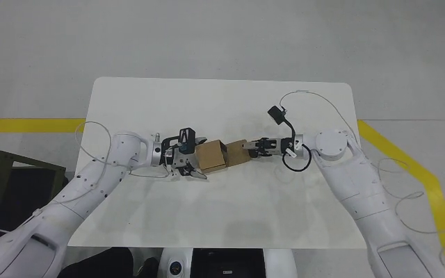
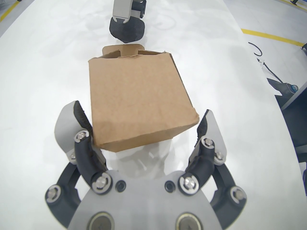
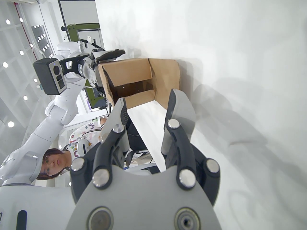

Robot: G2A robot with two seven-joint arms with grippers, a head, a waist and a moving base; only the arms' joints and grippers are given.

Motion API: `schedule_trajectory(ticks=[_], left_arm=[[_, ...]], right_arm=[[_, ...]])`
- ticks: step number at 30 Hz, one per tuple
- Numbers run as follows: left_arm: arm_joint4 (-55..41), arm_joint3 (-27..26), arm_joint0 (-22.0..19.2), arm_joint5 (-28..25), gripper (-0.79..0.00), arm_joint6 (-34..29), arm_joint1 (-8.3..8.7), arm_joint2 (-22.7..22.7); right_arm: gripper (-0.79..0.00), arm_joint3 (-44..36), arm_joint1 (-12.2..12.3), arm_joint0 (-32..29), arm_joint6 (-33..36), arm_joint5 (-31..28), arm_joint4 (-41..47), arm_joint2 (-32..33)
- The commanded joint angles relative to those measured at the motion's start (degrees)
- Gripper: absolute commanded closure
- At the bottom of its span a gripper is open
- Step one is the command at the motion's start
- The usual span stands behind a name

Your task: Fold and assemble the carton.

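Observation:
A brown carton [image 1: 211, 157] is held on its side above the white table [image 1: 222, 97], mid-table between both arms. Its open end and a spread flap [image 1: 237, 151] face my right gripper [image 1: 254, 148]. In the left wrist view my left gripper [image 2: 141, 120] is open around the carton's [image 2: 134, 96] closed end; the carton is held between both pads. In the right wrist view my right gripper [image 3: 147, 98] is open just in front of the carton's [image 3: 134, 72] dark opening, one finger overlapping the side flap [image 3: 165, 77]. The right gripper [image 2: 127, 32] hovers just past a tab [image 2: 122, 48].
Loose cables [image 1: 306, 94] run from the right arm over the table's far right part. A yellow floor line [image 1: 42, 125] passes on both sides of the table. A person [image 3: 57, 161] sits beyond the table's near edge, touching nothing.

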Motion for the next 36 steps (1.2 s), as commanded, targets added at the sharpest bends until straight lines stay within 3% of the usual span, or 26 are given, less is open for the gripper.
schedule_trajectory(ticks=[1, 23, 36], left_arm=[[-0.1, -0.1, 0.1, 0.0, -0.785, 0.0, 0.08, 0.0], [-0.7, -1.7, 0.2, 0.0, -0.785, -0.7, 0.58, 0.9], [-0.8, -1.6, -0.1, 0.0, -0.785, -0.6, 0.72, 1.1]], right_arm=[[-0.326, 0.3, 0.0, 0.1, -0.2, -0.3, -0.2, -0.1], [-0.345, 3.3, -0.7, 2.4, 0.9, -2.9, -1.5, -4.1], [-0.332, 6.1, -2.0, 4.3, 4.4, -5.2, 4.8, -6.6]])
